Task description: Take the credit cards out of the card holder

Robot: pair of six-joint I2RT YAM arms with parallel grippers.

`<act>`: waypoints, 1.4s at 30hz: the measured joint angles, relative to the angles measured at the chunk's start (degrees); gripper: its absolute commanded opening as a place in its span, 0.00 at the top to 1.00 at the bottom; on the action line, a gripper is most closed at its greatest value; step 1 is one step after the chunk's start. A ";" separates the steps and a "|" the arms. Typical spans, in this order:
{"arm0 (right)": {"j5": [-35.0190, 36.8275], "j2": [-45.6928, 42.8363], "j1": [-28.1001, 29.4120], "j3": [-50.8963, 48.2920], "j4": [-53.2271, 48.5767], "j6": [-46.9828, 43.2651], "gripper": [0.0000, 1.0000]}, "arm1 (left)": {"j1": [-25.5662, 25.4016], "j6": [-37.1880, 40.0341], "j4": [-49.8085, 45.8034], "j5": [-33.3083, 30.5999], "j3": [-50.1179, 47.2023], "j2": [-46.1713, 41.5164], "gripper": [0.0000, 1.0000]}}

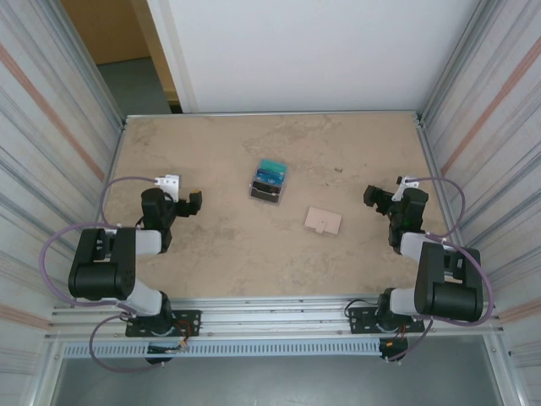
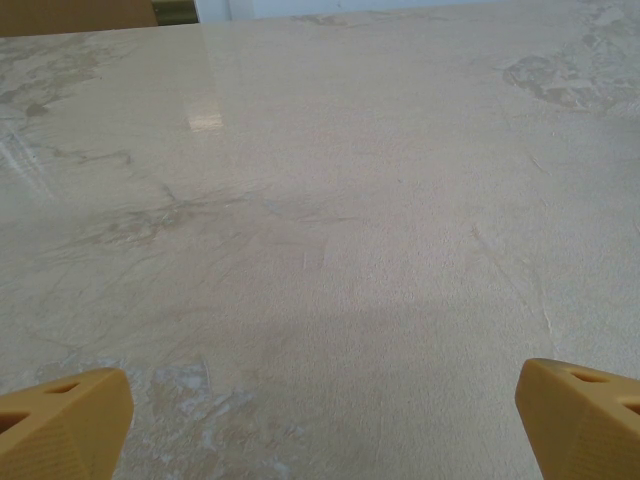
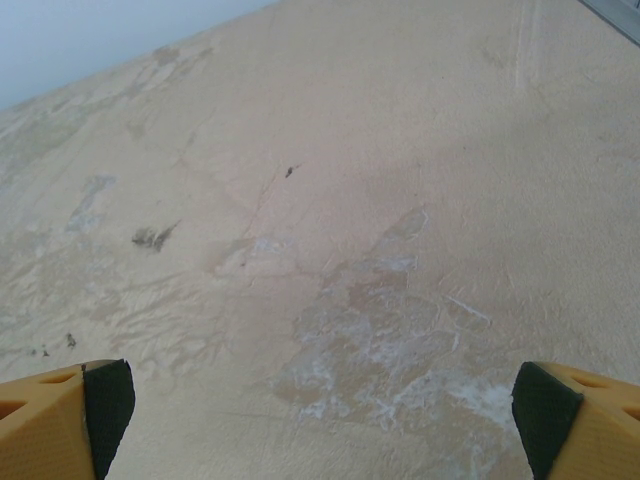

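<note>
While left gripper [image 1: 194, 202] & right gripper [image 1: 375, 196] sit w/ jaws wide apart, nothing held, flat tan rectangular item lies mid-table, near but apart from card holder w/ stacked teal-blue-dark plastic credit cards [image 1: 270, 179]. Risk: thin cards sit in clear-edged holder, so fingers prob skid & scatter the stack.

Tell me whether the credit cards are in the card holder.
In: the credit cards stand tiered in the clear-edged card holder.

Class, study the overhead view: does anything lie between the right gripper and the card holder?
Nothing visible does. Bare table separates the open right gripper from the card holder lying to its left. The flat tan item sits nearer the front, off that path.
</note>
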 measured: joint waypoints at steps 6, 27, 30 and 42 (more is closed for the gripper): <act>0.00 0.00 0.00 0.00 0.00 0.00 0.01 | 0.00 0.02 -0.02 0.00 0.00 0.00 0.01; 1.38 -0.92 0.00 0.61 -4.39 1.11 0.01 | 0.00 -0.22 -1.95 -2.43 -1.16 -6.05 0.01; 1.97 -2.56 0.00 1.20 -6.71 1.55 0.01 | -0.44 -0.24 -4.09 -4.15 -1.16 -10.99 0.01; 12.07 -15.10 5.60 7.10 -28.06 6.38 0.01 | -4.55 -2.69 -18.40 -11.26 -1.18 -32.09 0.01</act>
